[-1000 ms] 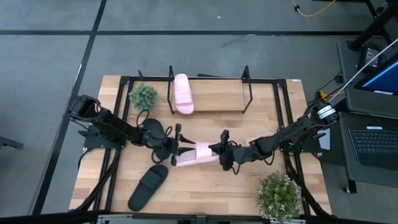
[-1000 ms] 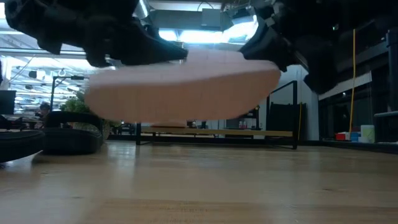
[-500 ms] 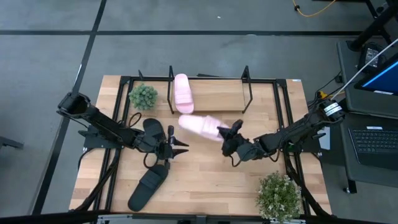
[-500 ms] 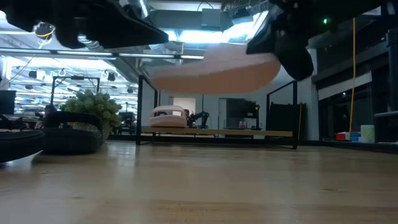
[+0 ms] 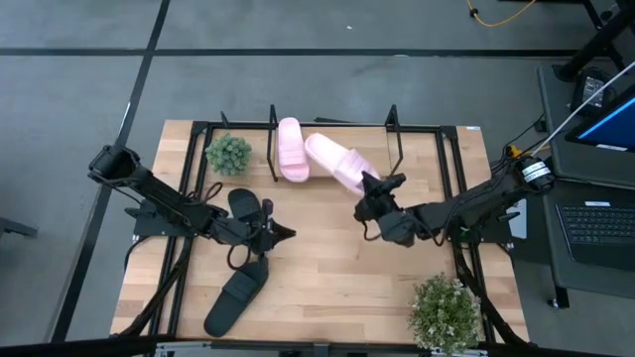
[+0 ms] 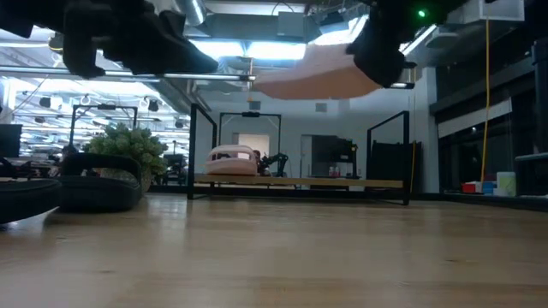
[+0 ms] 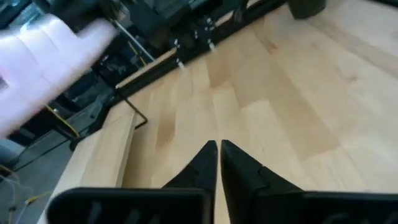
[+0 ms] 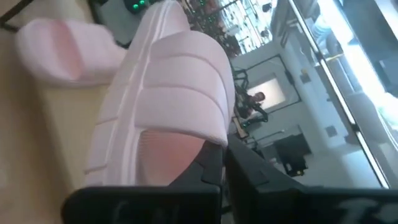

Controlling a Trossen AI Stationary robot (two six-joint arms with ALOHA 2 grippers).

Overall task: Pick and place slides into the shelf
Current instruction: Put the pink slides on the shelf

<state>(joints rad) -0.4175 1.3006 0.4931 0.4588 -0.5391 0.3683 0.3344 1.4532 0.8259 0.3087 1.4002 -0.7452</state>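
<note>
A little left of the table's centre, our left gripper (image 5: 281, 232) hovers with its fingers pressed together, empty, beside two matte black slides (image 5: 236, 297). One ribbed pale pink slide (image 5: 290, 149) lies on the shelf (image 5: 417, 164) board. Our right gripper (image 5: 369, 185) pinches the second pink slide (image 5: 337, 162) above the shelf; the low view shows it airborne.

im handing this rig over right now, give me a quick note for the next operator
Right gripper: shut on the second pink slide, held in the air over the shelf.
Left gripper: shut, holding nothing, above mid table near the black slides.
Done: one pink slide lies on the shelf's left part.
Left: set down the held pink slide, then shelve the two black slides, one by the left arm, one near the front edge.
</note>
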